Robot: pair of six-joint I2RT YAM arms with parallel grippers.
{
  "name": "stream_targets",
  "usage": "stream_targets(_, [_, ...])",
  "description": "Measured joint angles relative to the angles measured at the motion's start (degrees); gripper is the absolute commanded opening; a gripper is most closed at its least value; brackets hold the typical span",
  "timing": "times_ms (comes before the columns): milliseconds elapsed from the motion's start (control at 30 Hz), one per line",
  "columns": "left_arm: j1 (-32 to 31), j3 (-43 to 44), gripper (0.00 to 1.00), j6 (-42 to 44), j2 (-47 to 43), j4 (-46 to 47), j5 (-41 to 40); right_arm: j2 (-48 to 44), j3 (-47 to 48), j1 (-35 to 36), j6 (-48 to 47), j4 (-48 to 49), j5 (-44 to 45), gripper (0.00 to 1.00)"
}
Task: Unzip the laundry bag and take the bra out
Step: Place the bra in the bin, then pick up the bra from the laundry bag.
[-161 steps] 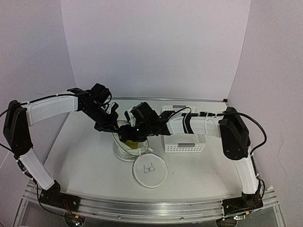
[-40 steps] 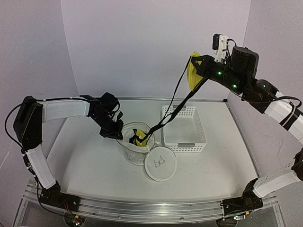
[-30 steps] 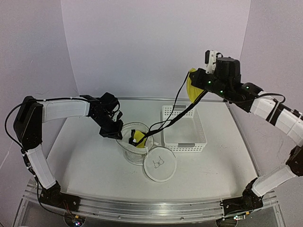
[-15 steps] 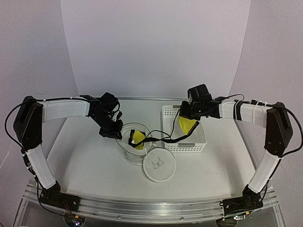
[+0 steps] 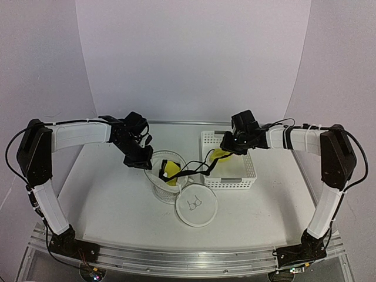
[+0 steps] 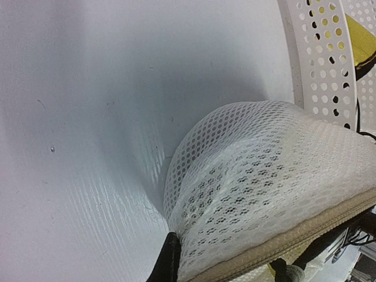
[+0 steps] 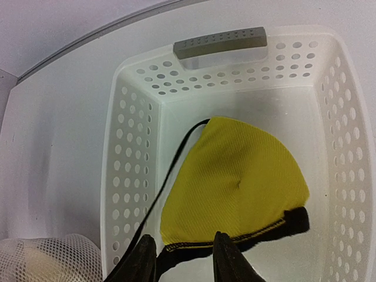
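Observation:
The laundry bag [image 5: 166, 187] stands unzipped at mid-table, its round lid [image 5: 197, 205] with the bra drawing hanging open toward me. My left gripper [image 5: 139, 160] is shut on the bag's mesh wall [image 6: 252, 188] just below the zipper band. The bra [image 5: 220, 155] is stretched out: one yellow cup [image 7: 235, 182] lies inside the white basket [image 5: 247, 176], the other yellow cup [image 5: 171, 170] sits in the bag, and a black strap [image 5: 194, 170] runs between them. My right gripper [image 7: 183, 261] is low over the basket, jaws apart, with the cup's black hem lying between its fingertips.
The perforated basket [image 7: 132, 158] has a grey handle [image 7: 220, 42] at its far end and stands just right of the bag. The basket's wall [image 6: 320, 59] also shows in the left wrist view. Purple walls enclose the table on three sides.
My right arm has come down from high in the air and lowered the yellow cup into the basket, then parted its jaws. The left gripper has held the bag and sunk a little.

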Motion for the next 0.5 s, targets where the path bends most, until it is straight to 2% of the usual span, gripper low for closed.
stream_targets(167, [0.0, 0.6, 0.0, 0.0, 0.0, -0.1, -0.1, -1.6, 0.0, 0.0, -0.4, -0.4, -1.5, 0.41])
stream_targets(333, [0.0, 1.0, 0.0, 0.0, 0.0, -0.1, -0.2, -7.1, 0.1, 0.2, -2.5, -1.8, -6.1, 0.48])
stream_targets(500, [0.0, 1.0, 0.0, 0.0, 0.0, -0.1, -0.4, -11.8, 2.8, 3.8, -5.7, -2.8, -11.2, 0.56])
